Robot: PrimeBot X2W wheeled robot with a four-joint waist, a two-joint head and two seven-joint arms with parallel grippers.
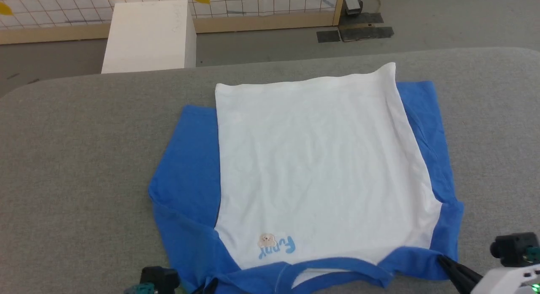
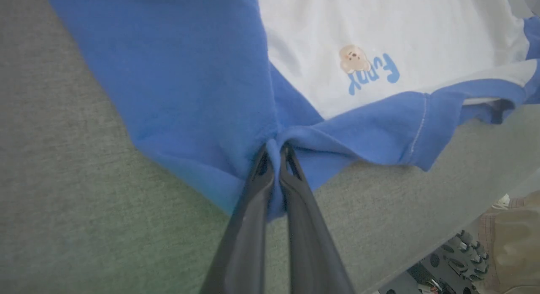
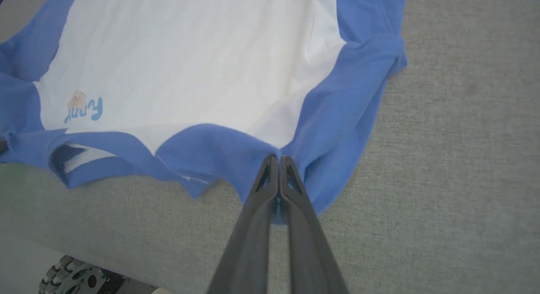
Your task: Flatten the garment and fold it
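Fingers (image 2: pixel 252 218) of the left end effector (image 2: pixel 276 149) are clenched on a bunched fold in one blue shoulder of the garment (image 1: pixel 316 159), and the right end effector (image 3: pixel 278 159) pinches the opposite blue shoulder likewise, the collar (image 1: pixel 329 264) lying between the two. Beyond both grips the white body stretches away flat on the grey surface (image 1: pixel 84 138), blue sleeves spread to either side, a small printed logo (image 2: pixel 371 68) just past the left end effector.
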